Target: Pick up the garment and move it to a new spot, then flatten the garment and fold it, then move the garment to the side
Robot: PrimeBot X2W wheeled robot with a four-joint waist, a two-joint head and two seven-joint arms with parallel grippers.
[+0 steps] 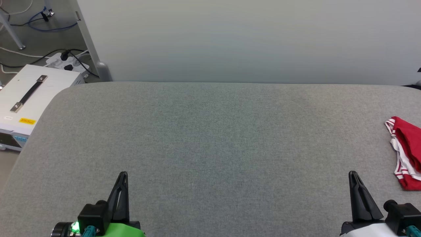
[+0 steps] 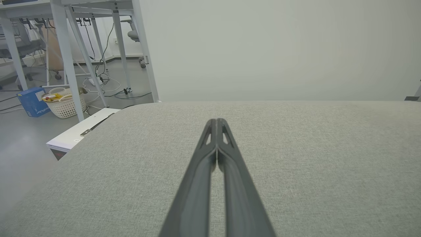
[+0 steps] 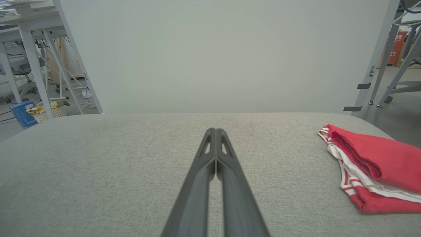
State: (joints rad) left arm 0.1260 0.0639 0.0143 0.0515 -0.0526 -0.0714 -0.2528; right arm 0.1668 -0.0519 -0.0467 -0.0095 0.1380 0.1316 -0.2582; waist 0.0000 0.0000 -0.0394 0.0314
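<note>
Fabric in plain grey is stretched over one wide table (image 1: 210, 131), whose near edge and right end are cut off in the head view. One pale partition (image 1: 250, 39) is seen behind the far edge, and whatever lies beyond it is hidden. One garment (image 1: 408, 148) is found at the table's far right, well apart from both grippers. It is folded into a red stack with white and striped trim along its left side. Its right part is cut off by the frame, and sleeves and front cannot be told apart in the folds.

One white case (image 1: 33, 95) with a black strap handle is seen below the table's left corner, partly cut off.

Two grippers are counted, the left gripper (image 1: 123, 173) and the right gripper (image 1: 353, 172). Each has its two dark fingers pressed together, and nothing is pinched. The tips do not touch the cloth.

One basket (image 2: 65, 105) and one blue box (image 2: 31, 102) are seen on the floor; the basket's contents are too small to name.
</note>
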